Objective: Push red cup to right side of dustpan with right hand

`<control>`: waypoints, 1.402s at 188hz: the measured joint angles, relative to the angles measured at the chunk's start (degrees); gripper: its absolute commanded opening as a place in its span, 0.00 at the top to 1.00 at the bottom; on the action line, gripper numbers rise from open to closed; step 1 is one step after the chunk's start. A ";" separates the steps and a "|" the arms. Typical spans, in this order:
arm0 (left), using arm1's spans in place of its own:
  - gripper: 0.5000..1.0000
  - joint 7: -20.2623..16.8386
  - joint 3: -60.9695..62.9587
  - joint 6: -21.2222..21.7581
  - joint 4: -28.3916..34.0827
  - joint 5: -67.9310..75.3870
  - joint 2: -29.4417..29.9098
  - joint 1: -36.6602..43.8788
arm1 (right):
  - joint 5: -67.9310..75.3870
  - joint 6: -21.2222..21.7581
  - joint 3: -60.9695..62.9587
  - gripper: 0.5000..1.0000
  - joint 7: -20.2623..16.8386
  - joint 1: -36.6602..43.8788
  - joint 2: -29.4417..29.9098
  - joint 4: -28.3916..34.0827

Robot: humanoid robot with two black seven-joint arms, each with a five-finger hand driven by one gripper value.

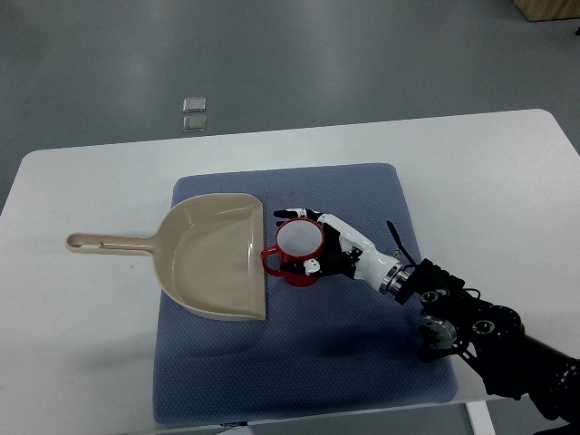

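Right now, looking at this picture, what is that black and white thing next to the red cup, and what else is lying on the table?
That is a robot's right hand, on a black arm coming in from the lower right. It is a humanoid machine with fingers like ours. The single camera sits on the robot and looks steeply down at its work.

The fingers are curled around a red cup, which stands upright with a white inside and its handle toward the dustpan. The beige dustpan lies just left of the cup, with its handle pointing left. Both sit on a blue mat covering part of a white table. The left arm is not visible.
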 measured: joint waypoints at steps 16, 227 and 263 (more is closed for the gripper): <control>0.00 0.00 0.00 0.00 0.00 0.00 0.00 0.00 | 0.00 -0.03 -0.07 0.15 0.00 0.00 0.02 0.14; 0.00 0.02 0.08 -0.02 -0.07 0.10 0.00 0.00 | 10.10 3.13 1.03 0.14 0.00 2.52 -1.63 0.43; 0.00 0.02 0.00 -0.02 -0.07 0.10 0.00 0.00 | 13.15 2.18 3.12 0.14 0.00 3.43 -1.91 -0.20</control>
